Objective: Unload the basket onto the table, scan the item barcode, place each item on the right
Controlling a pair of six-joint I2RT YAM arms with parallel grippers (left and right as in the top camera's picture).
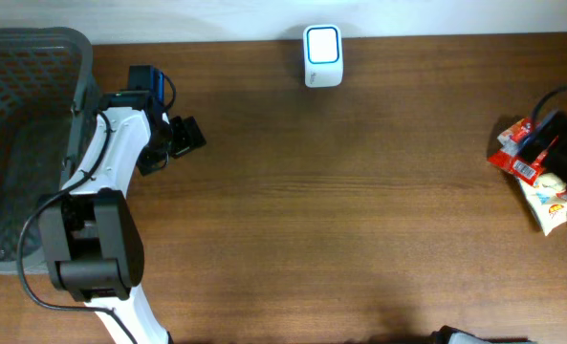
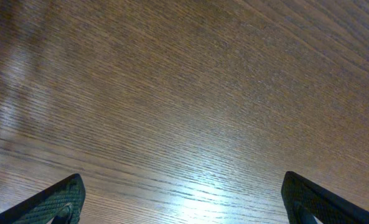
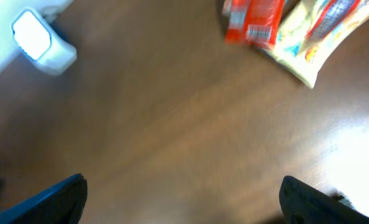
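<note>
The white scanner (image 1: 322, 55) with its lit screen stands at the table's far edge; the right wrist view has it at top left (image 3: 40, 42). A red packet (image 1: 517, 153) with a barcode label lies at the far right, partly over a yellow-white packet (image 1: 551, 203). In the right wrist view both sit at the top, the red packet (image 3: 252, 22) left of the yellow-white packet (image 3: 308, 46). My right gripper (image 1: 562, 143) hovers over them, and from its own wrist the right gripper (image 3: 184, 199) is open with only wood between its fingers. My left gripper (image 1: 173, 148) is open and empty over bare wood (image 2: 184, 199).
A grey mesh basket (image 1: 15, 143) fills the left end of the table, right beside the left arm's base (image 1: 87, 239). The wooden tabletop (image 1: 340, 210) stretches between the two arms.
</note>
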